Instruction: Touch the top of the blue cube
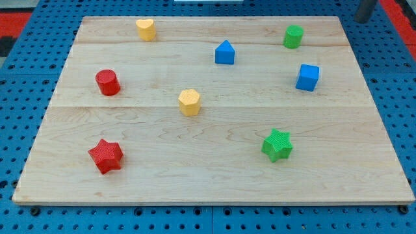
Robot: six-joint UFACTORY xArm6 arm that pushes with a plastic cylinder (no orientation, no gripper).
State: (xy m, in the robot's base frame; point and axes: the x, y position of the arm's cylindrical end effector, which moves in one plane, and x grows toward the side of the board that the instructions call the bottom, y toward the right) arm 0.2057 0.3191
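The blue cube (307, 77) sits on the wooden board (214, 175) at the view's right, in the upper half. My rod shows only at the view's top right corner, and my tip (361, 19) is just off the board's top right corner, above and to the right of the blue cube and well apart from it. No block touches the tip.
A blue house-shaped block (224, 52) is top centre. A green cylinder (293, 36) is top right, a yellow heart-like block (145, 29) top left. A red cylinder (107, 82), a yellow hexagon (189, 102), a red star (105, 156) and a green star (277, 145) lie elsewhere.
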